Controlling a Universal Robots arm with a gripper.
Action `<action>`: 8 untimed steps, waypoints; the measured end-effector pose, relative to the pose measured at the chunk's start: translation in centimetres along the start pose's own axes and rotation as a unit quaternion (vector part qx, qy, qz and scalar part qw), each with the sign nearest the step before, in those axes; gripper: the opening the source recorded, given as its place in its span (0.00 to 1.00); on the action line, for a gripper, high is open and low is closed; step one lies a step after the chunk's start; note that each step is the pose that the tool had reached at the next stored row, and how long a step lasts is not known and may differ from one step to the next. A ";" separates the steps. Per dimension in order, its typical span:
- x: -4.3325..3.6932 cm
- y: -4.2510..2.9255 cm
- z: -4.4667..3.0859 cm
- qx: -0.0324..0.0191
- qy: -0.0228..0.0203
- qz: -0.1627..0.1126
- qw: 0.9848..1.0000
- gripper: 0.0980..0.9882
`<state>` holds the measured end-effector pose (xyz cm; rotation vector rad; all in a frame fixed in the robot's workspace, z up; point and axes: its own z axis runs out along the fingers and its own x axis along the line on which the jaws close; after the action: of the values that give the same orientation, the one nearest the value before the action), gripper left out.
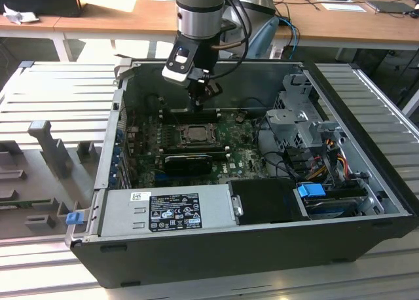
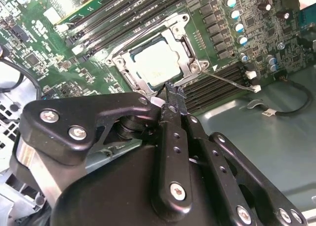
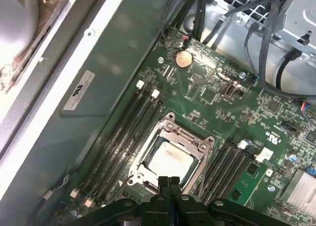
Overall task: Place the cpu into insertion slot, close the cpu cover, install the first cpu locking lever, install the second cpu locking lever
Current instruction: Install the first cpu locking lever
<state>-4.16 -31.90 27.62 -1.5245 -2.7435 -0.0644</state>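
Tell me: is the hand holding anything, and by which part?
Nothing that I can see: the hand is shut, tips together, by the edge of the cover; the cpu lies under it.

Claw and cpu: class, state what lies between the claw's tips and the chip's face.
In the first wrist view, only the near bar of the cpu cover separates the shut claw from the cpu.
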 end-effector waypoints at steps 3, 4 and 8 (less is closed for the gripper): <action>0.00 0.00 0.00 0.000 0.001 -0.017 1.000 0.01; 0.00 0.00 0.00 0.001 0.001 -0.022 1.000 0.01; 0.00 0.00 0.00 0.001 0.001 -0.041 0.999 0.01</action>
<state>-4.16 -31.90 27.62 -1.4094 -2.8025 -0.0641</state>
